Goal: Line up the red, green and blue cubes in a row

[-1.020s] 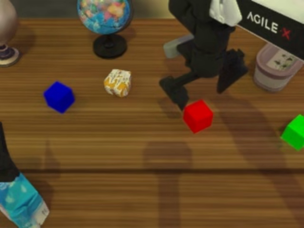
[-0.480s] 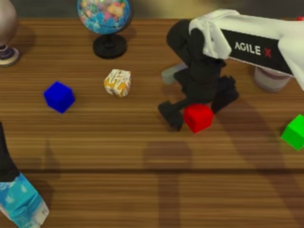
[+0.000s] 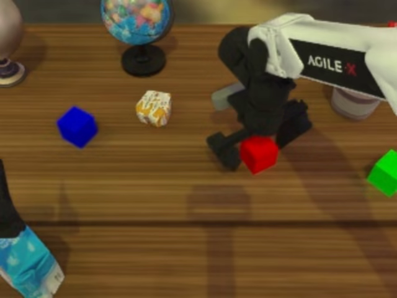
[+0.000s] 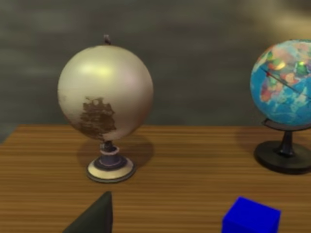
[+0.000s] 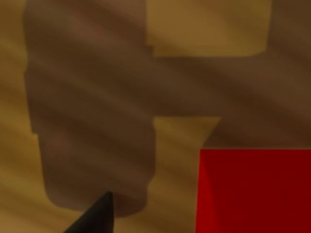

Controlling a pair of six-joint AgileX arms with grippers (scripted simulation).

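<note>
The red cube (image 3: 258, 154) sits right of the table's middle, and its face fills a corner of the right wrist view (image 5: 255, 191). My right gripper (image 3: 258, 140) is open and straddles it, one dark finger on each side, with a gap showing beside the finger (image 5: 97, 216). The blue cube (image 3: 77, 126) lies at the left, also seen in the left wrist view (image 4: 251, 217). At the right edge rests the green cube (image 3: 384, 172). My left arm (image 3: 6, 208) stays parked at the left edge, with one finger (image 4: 95, 218) showing.
A white cube with orange pattern (image 3: 153, 107) lies between the blue and red cubes. A coloured globe (image 3: 136, 28) and a beige globe (image 4: 105, 94) stand at the back. A grey lidded tub (image 3: 350, 99) is at back right, a light-blue packet (image 3: 28, 267) at front left.
Over the last second my right gripper came down and forward, from behind the red cube to straddling it. In the last half second almost nothing moved. The cubes kept their places.
</note>
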